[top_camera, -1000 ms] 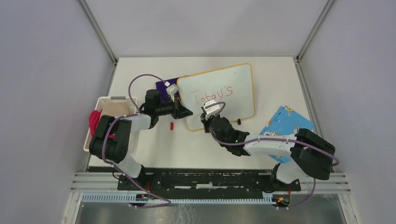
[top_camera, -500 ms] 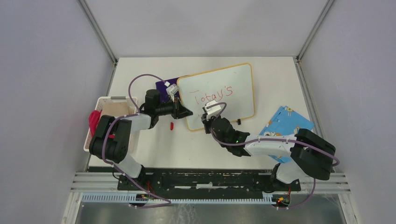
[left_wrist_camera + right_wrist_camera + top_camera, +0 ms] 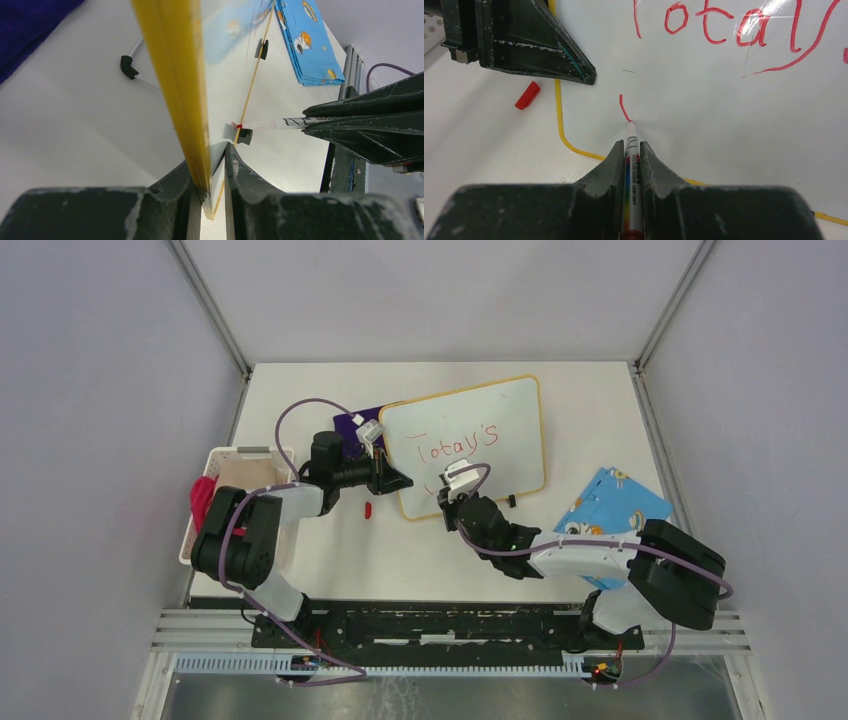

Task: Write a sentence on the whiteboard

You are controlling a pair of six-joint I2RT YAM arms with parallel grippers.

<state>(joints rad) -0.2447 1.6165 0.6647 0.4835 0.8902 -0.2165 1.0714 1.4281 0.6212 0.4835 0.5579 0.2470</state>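
Note:
The whiteboard (image 3: 510, 410), white with a yellow frame, lies tilted on the table. Red text "Totay's" (image 3: 455, 447) is on it, also seen in the right wrist view (image 3: 724, 22). A short new red stroke (image 3: 623, 107) starts a second line. My right gripper (image 3: 449, 492) is shut on a white marker (image 3: 631, 165) whose tip touches the board at that stroke's end. My left gripper (image 3: 393, 480) is shut on the board's left yellow edge (image 3: 175, 75). The marker (image 3: 280, 123) also shows in the left wrist view.
A red marker cap (image 3: 367, 510) lies on the table left of the board. A purple cloth (image 3: 352, 425) lies under the board's far left corner. A blue patterned cloth (image 3: 605, 500) lies at the right. A white basket (image 3: 232, 472) with a red item stands at the left.
My right gripper has moved slightly right and toward me with the marker, drawing the first short stroke of the second line. The left gripper has not moved.

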